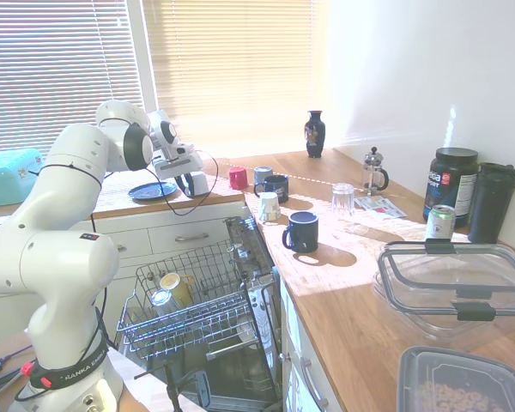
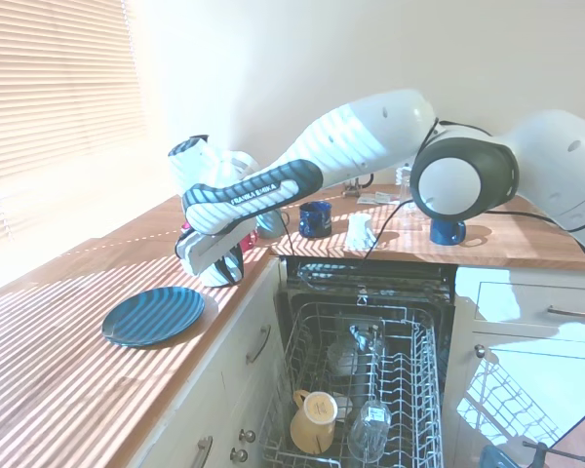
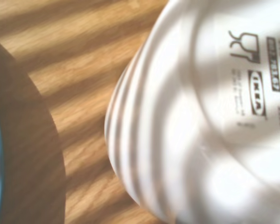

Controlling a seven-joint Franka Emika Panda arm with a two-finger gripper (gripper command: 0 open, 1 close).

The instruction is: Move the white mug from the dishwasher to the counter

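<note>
The white mug [image 3: 210, 116] fills the blurred wrist view, cut off by its edges.

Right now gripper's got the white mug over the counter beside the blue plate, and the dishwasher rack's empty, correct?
Not quite: the rack isn't empty. The second exterior view shows a yellow mug and glasses in it. The rest holds: the gripper has the white mug at the counter, beside the blue plate.

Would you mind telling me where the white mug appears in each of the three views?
First exterior view: white mug at the counter edge, right of the blue plate.
Second exterior view: beneath the gripper, right of the plate.
Wrist view: fills most of the picture.
Shared landmark: the blue plate.
</note>
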